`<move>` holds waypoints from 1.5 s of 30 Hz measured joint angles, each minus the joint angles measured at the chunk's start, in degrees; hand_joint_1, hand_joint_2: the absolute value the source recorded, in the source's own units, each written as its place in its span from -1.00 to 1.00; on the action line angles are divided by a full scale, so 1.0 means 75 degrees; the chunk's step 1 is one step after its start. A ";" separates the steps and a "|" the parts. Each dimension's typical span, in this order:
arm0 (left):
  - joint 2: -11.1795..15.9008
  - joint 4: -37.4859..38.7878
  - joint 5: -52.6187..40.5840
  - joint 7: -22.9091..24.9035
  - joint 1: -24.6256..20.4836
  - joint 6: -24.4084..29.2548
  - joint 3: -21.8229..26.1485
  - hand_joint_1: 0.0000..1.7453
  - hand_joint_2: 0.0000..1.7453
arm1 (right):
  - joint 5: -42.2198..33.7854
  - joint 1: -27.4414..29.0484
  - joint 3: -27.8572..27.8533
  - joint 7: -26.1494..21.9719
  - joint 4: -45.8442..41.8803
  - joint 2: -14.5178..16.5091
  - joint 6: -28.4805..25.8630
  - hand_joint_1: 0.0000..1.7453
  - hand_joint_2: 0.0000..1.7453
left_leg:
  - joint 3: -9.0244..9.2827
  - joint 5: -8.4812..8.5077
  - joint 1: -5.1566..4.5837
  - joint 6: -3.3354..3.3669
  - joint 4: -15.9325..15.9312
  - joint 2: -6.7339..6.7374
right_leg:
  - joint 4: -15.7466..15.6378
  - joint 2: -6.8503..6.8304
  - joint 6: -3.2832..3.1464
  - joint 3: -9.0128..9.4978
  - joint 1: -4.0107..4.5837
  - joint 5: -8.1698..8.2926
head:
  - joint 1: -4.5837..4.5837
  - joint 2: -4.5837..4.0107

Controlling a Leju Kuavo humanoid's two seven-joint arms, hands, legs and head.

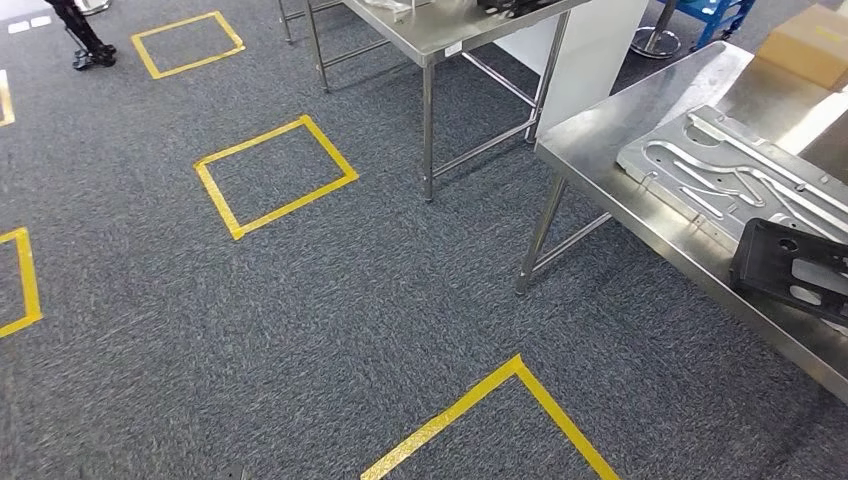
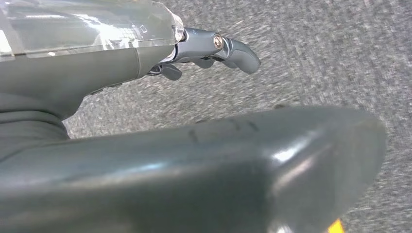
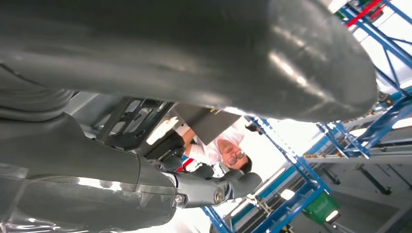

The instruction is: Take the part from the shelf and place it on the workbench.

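The black part (image 1: 795, 268) lies flat on the steel surface (image 1: 600, 170) at the right of the head view, its far edge overlapping a grey grooved metal plate (image 1: 730, 175). The left hand (image 2: 145, 160) hangs over grey carpet (image 1: 330, 320) marked with yellow tape squares (image 1: 275, 175), fingers (image 2: 218, 48) apart and empty. The right hand (image 3: 170, 63) holds nothing, fingers (image 3: 218, 187) apart, with blue racking (image 3: 311, 179) and a person (image 3: 214, 148) beyond it.

The head view looks forward and down from high up at carpet (image 1: 330, 330) and a steel tabletop (image 1: 600, 150). The left wrist view sits close behind the left hand (image 2: 145, 160), facing the same carpet; the right wrist view tilts upward past the right hand (image 3: 184, 58) toward blue racking (image 3: 301, 189)
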 joint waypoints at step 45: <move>0.0004 -0.0015 -0.0273 0.0346 -0.0084 0.0585 -0.0570 -1.00 -1.00 | 0.2911 -0.1952 0.4894 0.5113 1.1453 0.2407 0.0306 -1.00 -1.00 | 0.0907 -0.1026 0.0247 -0.0109 0.0065 0.1394 | 0.0055 -0.1292 0.0177 -0.0205 0.0069 0.0153 | 0.0011 0.0002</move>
